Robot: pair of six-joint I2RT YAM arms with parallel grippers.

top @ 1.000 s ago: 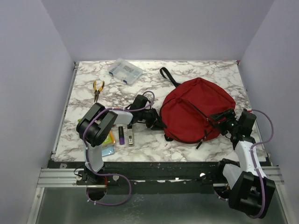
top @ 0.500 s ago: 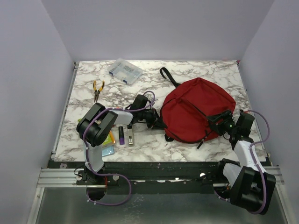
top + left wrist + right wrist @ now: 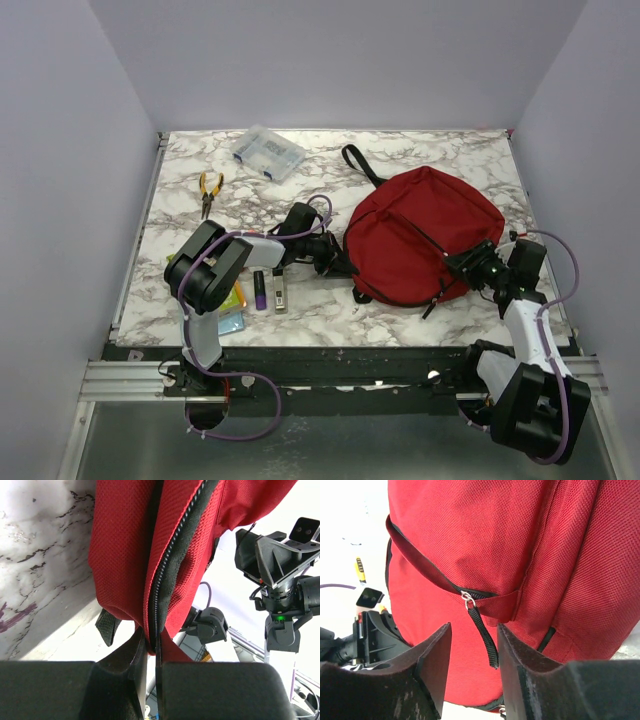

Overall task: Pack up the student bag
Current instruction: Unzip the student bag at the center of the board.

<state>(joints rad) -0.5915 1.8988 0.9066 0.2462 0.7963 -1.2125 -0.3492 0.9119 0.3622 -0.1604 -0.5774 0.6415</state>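
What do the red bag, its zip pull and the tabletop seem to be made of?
The student bag looks like coarse woven synthetic fabric: matte, with a grainy weave. Its zip pull seems black webbing on a small shiny metal ring. The tabletop looks like marble, white with grey veins, but could be printed laminate.

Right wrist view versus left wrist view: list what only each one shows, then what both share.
Only the right wrist view: the zip pull, its black tab hanging free between the open fingers of the right gripper. Only the left wrist view: the left gripper shut on the zip edge of the bag, with the marble table beside it. Both: the red bag.
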